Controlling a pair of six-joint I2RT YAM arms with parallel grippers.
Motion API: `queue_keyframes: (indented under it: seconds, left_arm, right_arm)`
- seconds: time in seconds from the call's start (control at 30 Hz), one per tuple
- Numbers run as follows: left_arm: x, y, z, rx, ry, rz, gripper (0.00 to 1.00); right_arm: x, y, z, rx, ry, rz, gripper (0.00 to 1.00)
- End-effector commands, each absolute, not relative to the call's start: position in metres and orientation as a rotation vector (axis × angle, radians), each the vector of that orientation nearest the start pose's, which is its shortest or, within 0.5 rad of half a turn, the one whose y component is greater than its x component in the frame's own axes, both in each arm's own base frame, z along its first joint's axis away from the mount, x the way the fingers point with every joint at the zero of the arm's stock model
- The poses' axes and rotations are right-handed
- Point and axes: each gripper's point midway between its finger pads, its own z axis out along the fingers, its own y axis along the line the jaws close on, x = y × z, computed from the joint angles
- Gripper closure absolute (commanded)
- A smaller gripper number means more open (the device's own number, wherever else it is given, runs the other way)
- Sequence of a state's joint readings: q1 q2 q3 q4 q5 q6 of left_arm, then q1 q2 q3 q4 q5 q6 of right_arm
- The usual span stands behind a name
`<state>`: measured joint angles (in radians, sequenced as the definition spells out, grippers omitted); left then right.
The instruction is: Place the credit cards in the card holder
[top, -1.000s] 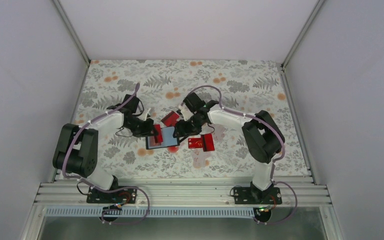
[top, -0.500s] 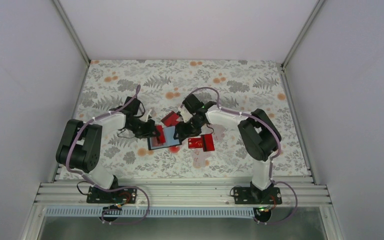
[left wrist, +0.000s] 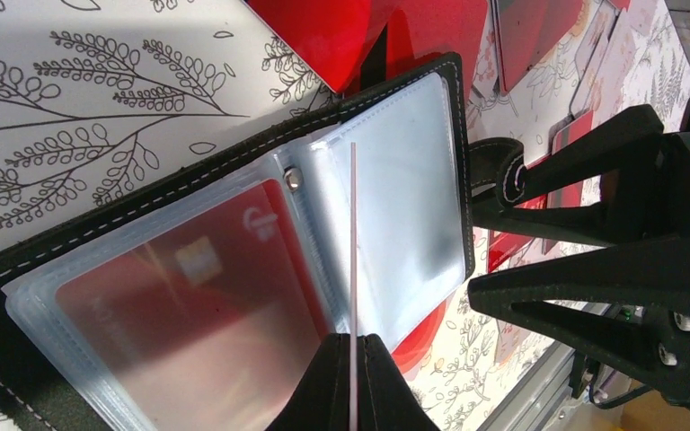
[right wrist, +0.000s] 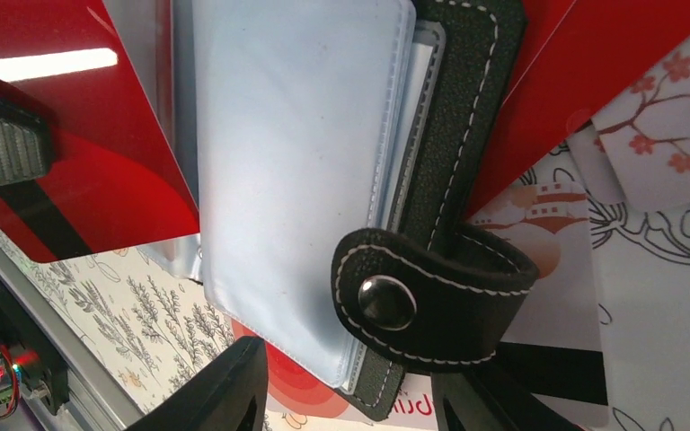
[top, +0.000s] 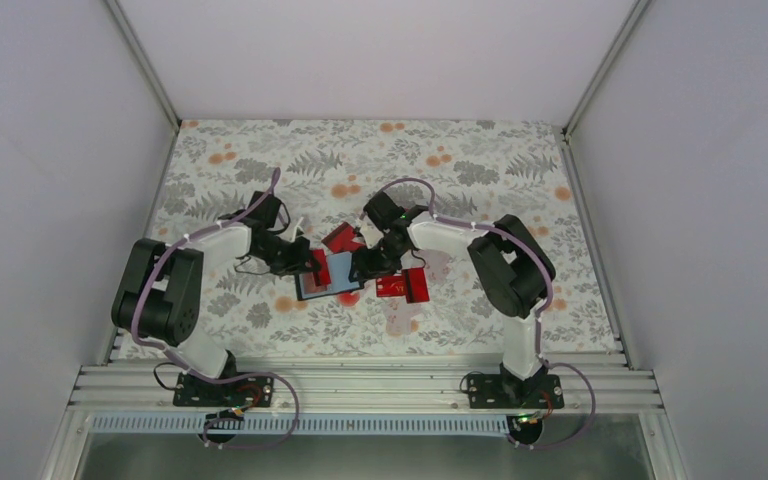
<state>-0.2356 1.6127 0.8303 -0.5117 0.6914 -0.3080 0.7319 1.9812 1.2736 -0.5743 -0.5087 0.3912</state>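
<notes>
The card holder (top: pixel 338 272) lies open on the table, its clear sleeves up, and also shows in the left wrist view (left wrist: pixel 395 180) and the right wrist view (right wrist: pixel 296 153). One red card (left wrist: pixel 189 314) sits in its left sleeve. My left gripper (top: pixel 312 266) (left wrist: pixel 353 346) is shut on a red credit card, seen edge-on (left wrist: pixel 353 233) above the sleeves and face-on with a black stripe in the right wrist view (right wrist: pixel 81 171). My right gripper (top: pixel 365 264) (right wrist: pixel 350 395) is open, its fingers (right wrist: pixel 220 395) straddling the holder's snap strap (right wrist: pixel 431 287).
Loose red cards lie behind the holder (top: pixel 340 237) and to its right (top: pixel 403 286); one is partly under the holder's edge (right wrist: pixel 611 81). The floral cloth has orange round spots (top: pixel 348 297). Both arms crowd the middle; the metal rail (top: pixel 360 385) runs along the near edge.
My left gripper has barely moved the card, which is over the holder's left part. My right arm has lowered a little at the holder's right edge.
</notes>
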Motion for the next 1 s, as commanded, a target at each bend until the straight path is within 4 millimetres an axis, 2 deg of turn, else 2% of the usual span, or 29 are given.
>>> queue_keyframes:
  seconds: [0.0, 0.2, 0.37, 0.57, 0.7, 0.97]
  left_arm:
    - [0.276, -0.181, 0.064, 0.039, 2.822, -1.137, 0.97]
    - [0.273, -0.182, 0.053, -0.009, 2.838, -1.162, 0.98]
    - [0.271, -0.188, 0.054, -0.069, 2.796, -1.264, 0.98]
    - [0.269, -0.182, 0.048, -0.083, 2.825, -1.209, 0.98]
    - [0.264, -0.180, 0.038, -0.123, 2.846, -1.218, 0.98]
    - [0.258, -0.182, 0.033, -0.148, 2.848, -1.261, 0.98]
  right_arm:
    - [0.247, 0.336, 0.002, -0.640, 3.017, 0.848, 0.54]
    - [0.245, 0.334, -0.001, -0.644, 3.025, 0.840, 0.56]
    - [0.244, 0.333, -0.003, -0.652, 3.028, 0.837, 0.56]
    - [0.242, 0.331, -0.006, -0.657, 3.038, 0.828, 0.57]
    - [0.241, 0.330, -0.008, -0.663, 3.042, 0.827, 0.57]
    - [0.240, 0.330, -0.011, -0.674, 3.047, 0.829, 0.58]
